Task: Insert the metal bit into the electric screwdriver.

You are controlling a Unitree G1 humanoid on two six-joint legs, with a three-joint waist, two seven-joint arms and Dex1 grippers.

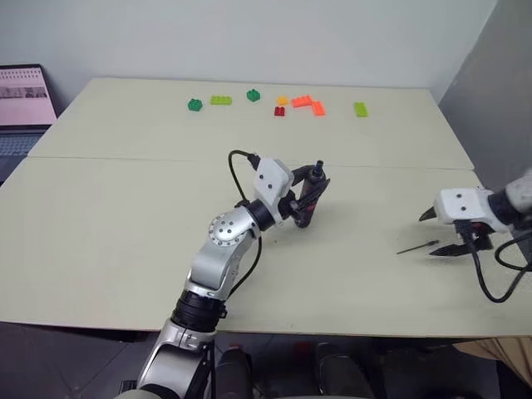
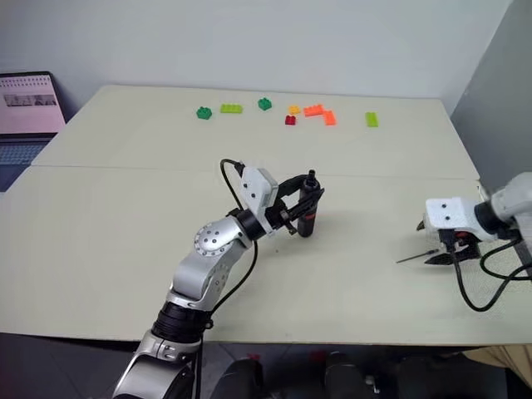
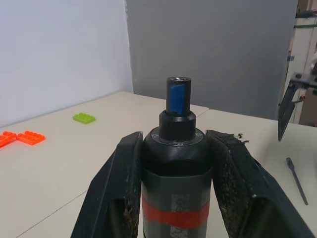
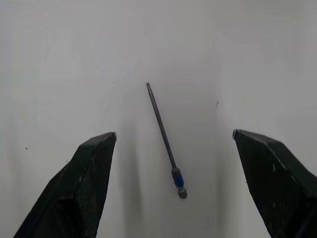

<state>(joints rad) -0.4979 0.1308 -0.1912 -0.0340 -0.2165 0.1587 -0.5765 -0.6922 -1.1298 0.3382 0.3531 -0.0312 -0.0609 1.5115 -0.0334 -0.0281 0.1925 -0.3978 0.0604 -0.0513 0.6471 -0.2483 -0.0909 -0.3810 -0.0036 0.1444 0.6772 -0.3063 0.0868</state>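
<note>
On the table (image 1: 100,224), the bit (image 4: 164,139) lay between the open right gripper's (image 4: 173,144) fingers, untouched; the left gripper (image 3: 176,148) clamped the screwdriver (image 3: 177,163), its lower body cut off.

Bare counter (image 1: 125,224) lies all around the metal bit (image 4: 164,136) — nothing stands between it and the wide-spread fingers of the right end effector (image 4: 173,188) above it — while the toy bricks (image 1: 283,105) sit well apart along the far edge.
</note>
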